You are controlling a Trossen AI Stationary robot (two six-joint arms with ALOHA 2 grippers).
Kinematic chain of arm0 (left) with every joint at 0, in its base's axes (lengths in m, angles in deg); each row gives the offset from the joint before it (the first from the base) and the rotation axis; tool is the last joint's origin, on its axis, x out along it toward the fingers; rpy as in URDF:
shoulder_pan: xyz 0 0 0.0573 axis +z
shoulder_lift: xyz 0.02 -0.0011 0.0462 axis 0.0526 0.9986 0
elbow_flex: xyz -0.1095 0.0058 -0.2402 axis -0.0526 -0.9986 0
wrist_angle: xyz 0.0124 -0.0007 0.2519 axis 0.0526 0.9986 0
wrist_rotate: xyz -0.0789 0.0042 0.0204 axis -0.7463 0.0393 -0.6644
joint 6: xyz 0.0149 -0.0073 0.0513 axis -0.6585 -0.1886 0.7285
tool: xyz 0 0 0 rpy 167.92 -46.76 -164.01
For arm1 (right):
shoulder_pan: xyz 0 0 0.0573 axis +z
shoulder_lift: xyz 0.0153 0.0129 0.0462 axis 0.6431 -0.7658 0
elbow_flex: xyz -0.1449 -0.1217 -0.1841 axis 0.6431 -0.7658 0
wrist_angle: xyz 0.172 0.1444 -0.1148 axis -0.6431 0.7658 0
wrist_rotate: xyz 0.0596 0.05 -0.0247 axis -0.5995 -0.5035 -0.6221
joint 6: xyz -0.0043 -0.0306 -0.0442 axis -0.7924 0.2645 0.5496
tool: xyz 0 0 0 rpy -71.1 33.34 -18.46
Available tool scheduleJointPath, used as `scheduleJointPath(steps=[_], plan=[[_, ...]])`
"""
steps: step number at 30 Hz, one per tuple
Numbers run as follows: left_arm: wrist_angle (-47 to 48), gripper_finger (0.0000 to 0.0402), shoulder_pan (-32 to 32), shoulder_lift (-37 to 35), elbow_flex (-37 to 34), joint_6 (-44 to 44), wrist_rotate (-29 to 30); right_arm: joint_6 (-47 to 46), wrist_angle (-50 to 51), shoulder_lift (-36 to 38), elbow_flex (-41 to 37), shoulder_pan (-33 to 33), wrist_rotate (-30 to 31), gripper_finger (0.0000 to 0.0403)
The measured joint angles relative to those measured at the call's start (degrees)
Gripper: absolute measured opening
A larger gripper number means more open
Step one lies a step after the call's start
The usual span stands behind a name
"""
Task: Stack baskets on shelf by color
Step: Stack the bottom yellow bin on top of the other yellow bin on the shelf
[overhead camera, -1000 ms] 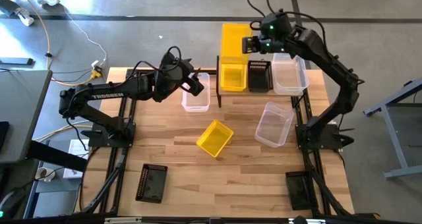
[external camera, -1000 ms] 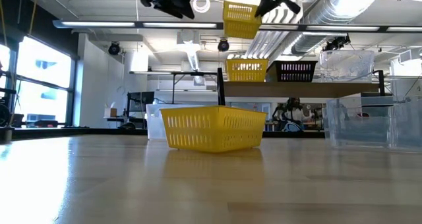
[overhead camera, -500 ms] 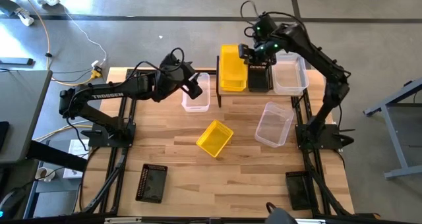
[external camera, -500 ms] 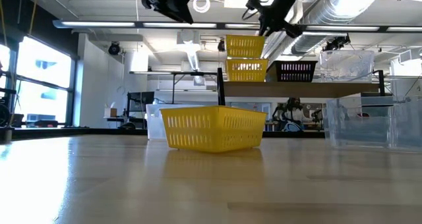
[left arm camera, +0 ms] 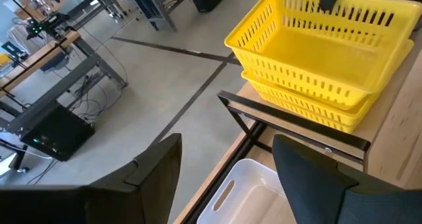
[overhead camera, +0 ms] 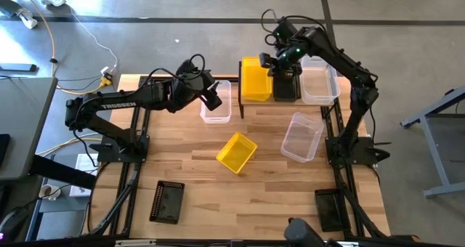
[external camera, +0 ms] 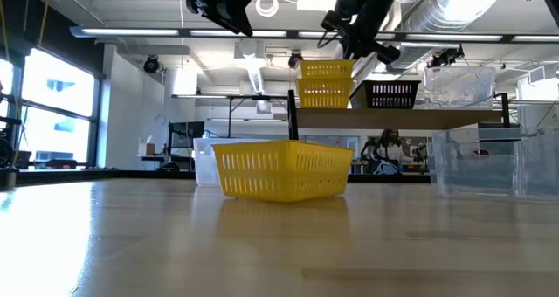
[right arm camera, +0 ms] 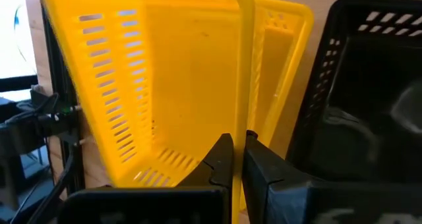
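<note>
one yellow basket (right arm camera: 178, 85) pinched in right hand (right arm camera: 237, 159).

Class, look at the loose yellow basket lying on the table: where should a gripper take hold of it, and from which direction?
Grip the yellow basket by one long wall at its rim, coming straight down from above. It sits upright with its open mouth up, turned at an angle to the table edges, so the gripper must be turned to match. The thin slotted wall fits between two fingers, one inside and one outside.

My right gripper (right arm camera: 237, 159) has lowered the top yellow basket (overhead camera: 255, 74) from above the shelf (external camera: 393, 118) until it nests in the lower yellow basket (external camera: 326, 94) there.
</note>
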Motion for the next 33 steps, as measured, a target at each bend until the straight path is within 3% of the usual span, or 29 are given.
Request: scheduleJointPath(steps=[28, 33], plan=[[-0.1, 0.0229, 0.0, 0.0, 0.0, 0.0, 0.0, 0.0, 1.2, 0.0, 0.0, -0.1, 1.1, 0.0001], [-0.1, 0.0229, 0.0, 0.0, 0.0, 0.9, 0.2, 1.5, 1.2, 0.0, 0.0, -0.1, 1.3, 0.0037]])
